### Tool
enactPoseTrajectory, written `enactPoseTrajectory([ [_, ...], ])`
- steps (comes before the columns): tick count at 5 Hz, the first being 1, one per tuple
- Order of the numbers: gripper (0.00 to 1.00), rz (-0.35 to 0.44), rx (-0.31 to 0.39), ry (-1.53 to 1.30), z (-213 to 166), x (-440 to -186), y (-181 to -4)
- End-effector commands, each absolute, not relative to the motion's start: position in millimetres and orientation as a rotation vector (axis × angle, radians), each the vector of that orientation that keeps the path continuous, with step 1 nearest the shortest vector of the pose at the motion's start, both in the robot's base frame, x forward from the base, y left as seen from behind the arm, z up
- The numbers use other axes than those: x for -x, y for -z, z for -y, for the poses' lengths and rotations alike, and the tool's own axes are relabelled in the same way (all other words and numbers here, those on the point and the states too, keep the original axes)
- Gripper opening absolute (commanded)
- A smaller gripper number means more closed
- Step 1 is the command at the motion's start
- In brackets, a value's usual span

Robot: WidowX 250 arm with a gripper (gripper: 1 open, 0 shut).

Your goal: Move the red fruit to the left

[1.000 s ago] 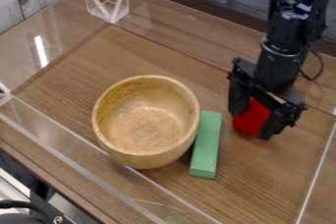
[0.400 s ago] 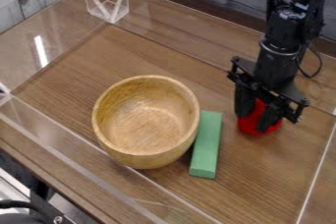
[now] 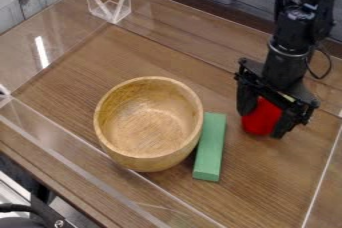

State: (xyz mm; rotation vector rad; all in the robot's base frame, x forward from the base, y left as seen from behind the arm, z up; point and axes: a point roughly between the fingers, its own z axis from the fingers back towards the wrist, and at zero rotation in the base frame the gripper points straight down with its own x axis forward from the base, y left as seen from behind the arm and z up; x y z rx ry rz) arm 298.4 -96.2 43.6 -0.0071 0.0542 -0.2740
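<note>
Change noted: the end effector (image 3: 273, 103) has its fingers spread apart over the red fruit (image 3: 262, 119); a moment earlier they were drawn in closer together around it. The fruit shows no clear displacement across those pictures, so the closing appears not to have carried it anywhere.

Present state: end effector open, fingers straddling the fruit from the camera's viewpoint. Whether either finger touches it cannot be told. The fruit lies on the wooden surface (image 3: 147, 27), toward the right edge, partly hidden by the fingers. The green block (image 3: 210, 147) lies just to its left and nearer the bottom edge; the wooden bowl (image 3: 103, 117) sits left of the block, beside it.

Interpretation: either a grasp attempt that did not take, or a release; the pictures do not settle which. With the fruit still right of block and bowl, the task looks unfinished. A firm closure, then a lift before travel left, seems called for. Risk: a low sideways path could push the fruit into the block or the bowl wall.
</note>
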Motion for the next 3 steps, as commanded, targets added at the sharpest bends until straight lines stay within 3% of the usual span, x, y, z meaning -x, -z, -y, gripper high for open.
enactPoseTrajectory([
  [1,1.0,0.004,0.012,0.312,94.3,-303.6,-53.0],
  [2,0.0,0.006,0.008,0.236,95.8,-310.6,-52.3],
  [3,1.0,0.006,0.001,0.161,98.5,-315.3,-56.3],
])
